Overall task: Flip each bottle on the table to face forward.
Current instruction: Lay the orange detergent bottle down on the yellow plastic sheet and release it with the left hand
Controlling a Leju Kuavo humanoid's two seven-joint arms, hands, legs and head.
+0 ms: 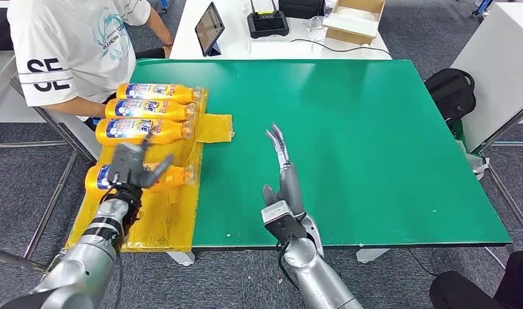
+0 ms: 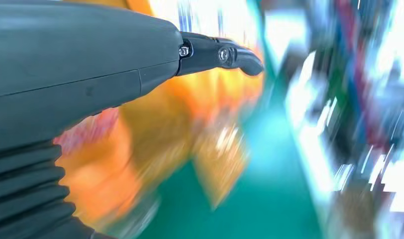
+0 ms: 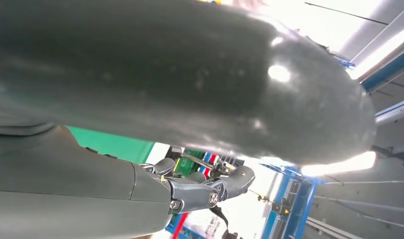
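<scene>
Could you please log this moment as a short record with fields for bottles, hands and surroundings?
bottles: four orange bottles lying on their sides on the yellow mat, caps toward the green table
top three bottles: side by side in a row, labels up
near bottle: apart from the others, partly hidden by the left hand
left hand: over the near bottle, fingers spread; holding nothing
right hand: open above the green table, holding nothing
person: seated at the far left corner
</scene>
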